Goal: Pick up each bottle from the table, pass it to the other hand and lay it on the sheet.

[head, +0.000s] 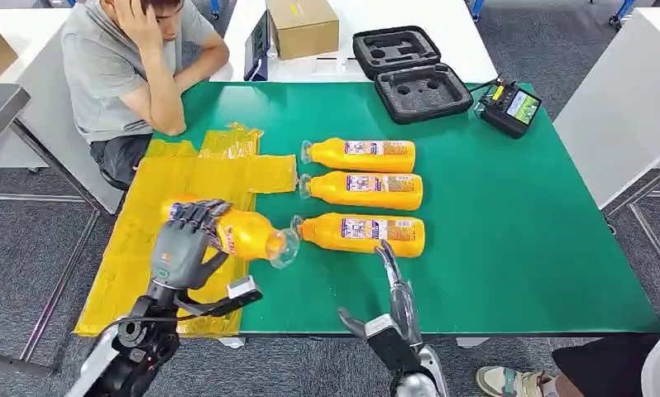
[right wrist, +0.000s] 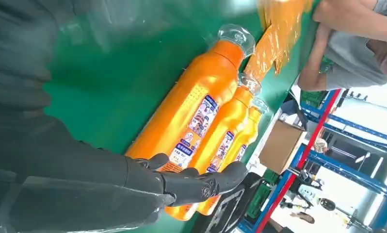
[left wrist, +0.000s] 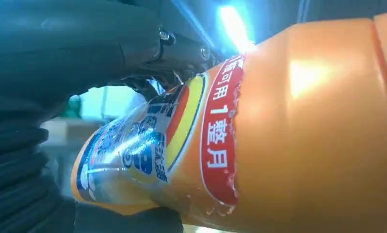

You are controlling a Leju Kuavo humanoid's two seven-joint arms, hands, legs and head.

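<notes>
My left hand (head: pixel 182 244) grips an orange bottle (head: pixel 242 234) around its body, holding it over the right edge of the yellow sheet (head: pixel 169 190), clear cap pointing right. Up close, the held bottle (left wrist: pixel 279 136) shows its red and blue label under my dark fingers (left wrist: pixel 109 43). Three more orange bottles lie in a row on the green table (head: pixel 509 223): the far one (head: pixel 360 155), the middle one (head: pixel 364 189) and the near one (head: pixel 361 233). My right hand (head: pixel 393 289) is open, fingers stretched toward the near bottle (right wrist: pixel 186 107), just short of it.
A person (head: pixel 124 66) sits at the table's far left corner, elbow on the green surface. A black foam case (head: pixel 409 62), a cardboard box (head: pixel 303 26) and a black controller (head: pixel 510 106) stand at the back. The table's front right corner is bare green.
</notes>
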